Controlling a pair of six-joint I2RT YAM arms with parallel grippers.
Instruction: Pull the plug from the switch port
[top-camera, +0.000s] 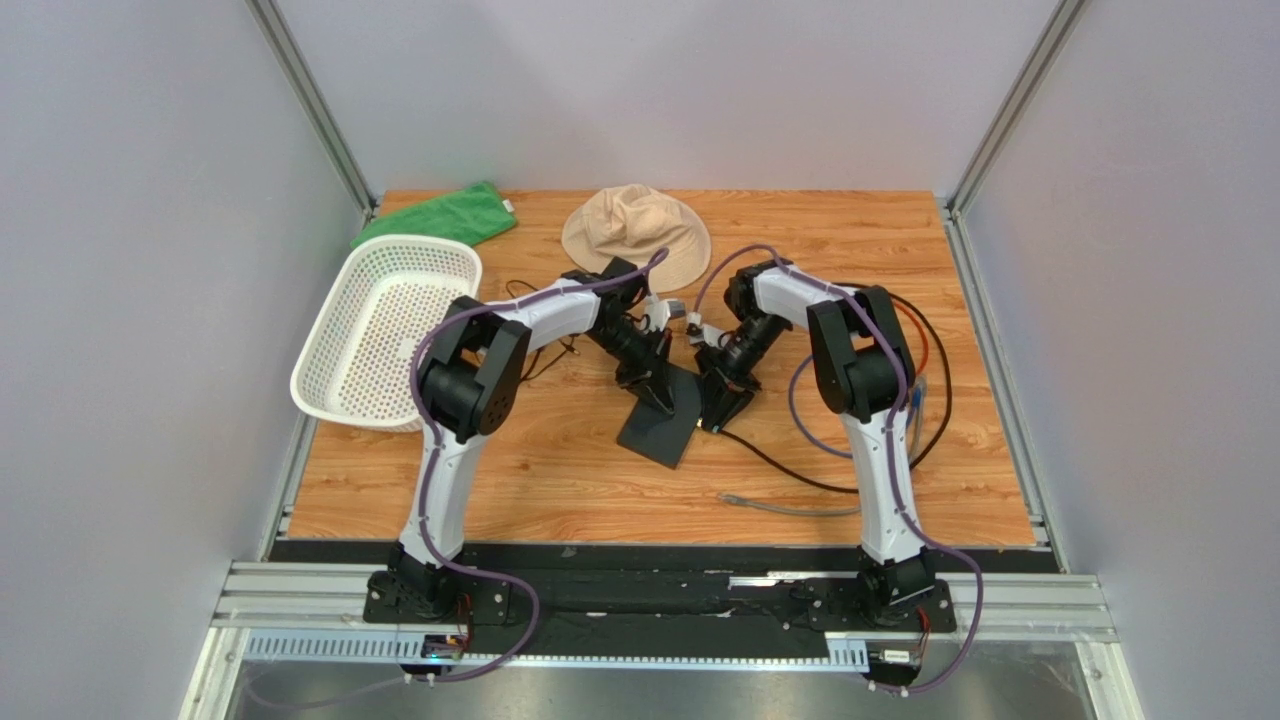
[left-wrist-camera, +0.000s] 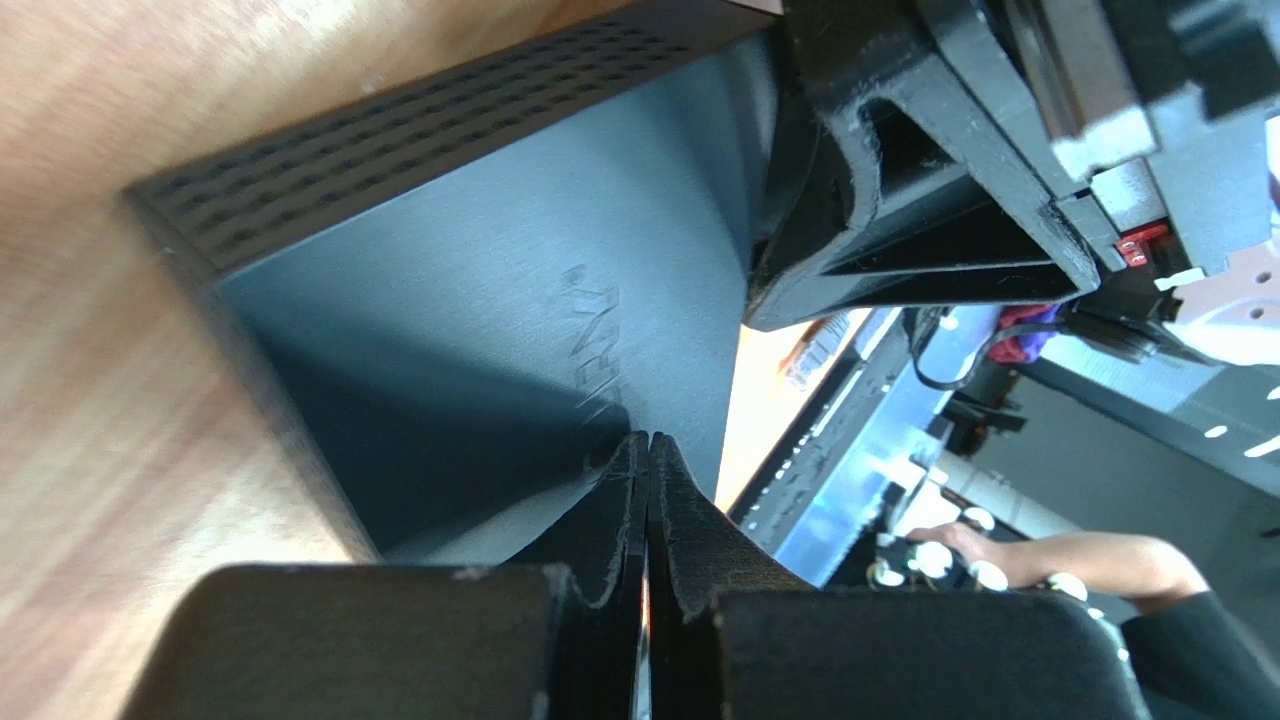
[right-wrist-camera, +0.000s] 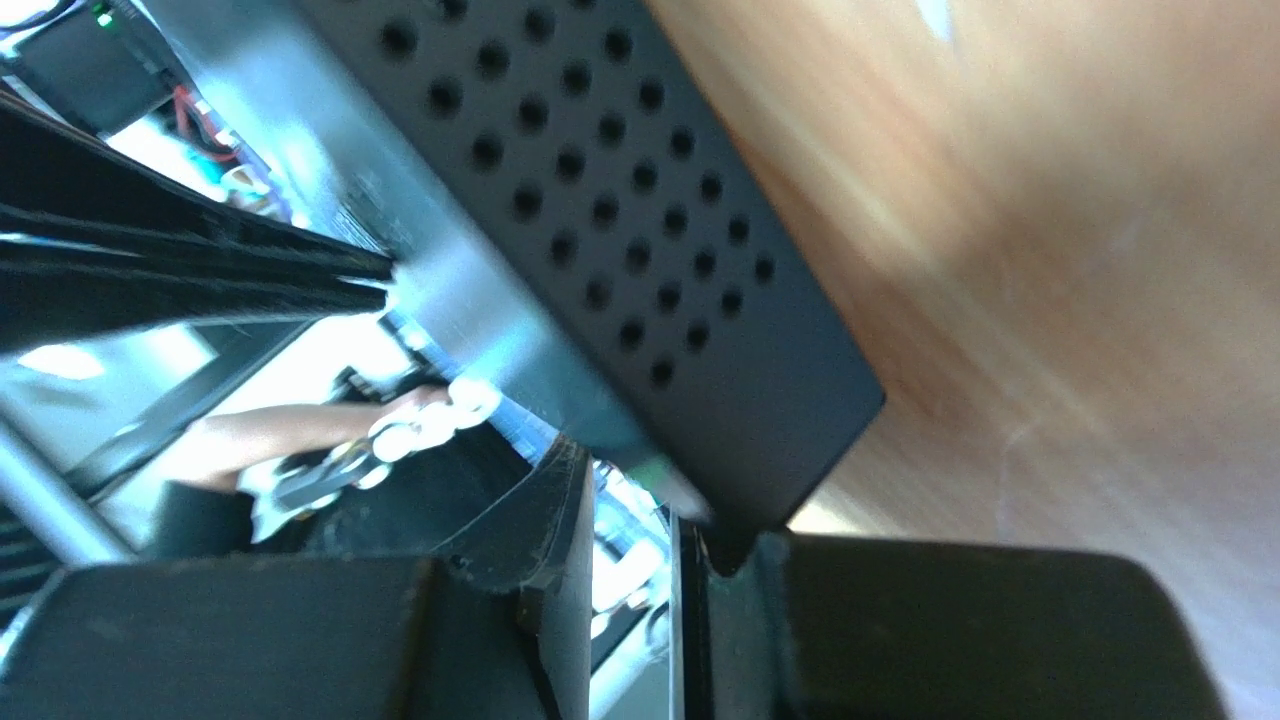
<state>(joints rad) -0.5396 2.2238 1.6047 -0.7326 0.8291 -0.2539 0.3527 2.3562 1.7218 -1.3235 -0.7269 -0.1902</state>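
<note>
The switch (top-camera: 661, 432) is a thin black box lying flat mid-table. My left gripper (top-camera: 657, 395) is shut and empty, its tips (left-wrist-camera: 649, 443) resting on the switch's top face (left-wrist-camera: 451, 300). My right gripper (top-camera: 726, 408) sits at the switch's right edge, where a black cable (top-camera: 796, 477) leads away. In the right wrist view the switch's perforated side (right-wrist-camera: 601, 195) ends in a corner at my right gripper (right-wrist-camera: 631, 503), whose jaws stand a narrow gap apart. A small pale-green piece (right-wrist-camera: 655, 480) at that corner touches one finger. The plug is not clearly visible.
A white perforated basket (top-camera: 383, 330) stands at the left, with a green cloth (top-camera: 436, 218) behind it. A beige hat (top-camera: 636, 233) lies at the back. A loose grey cable (top-camera: 781, 506) lies near the front right. Grey walls enclose the table.
</note>
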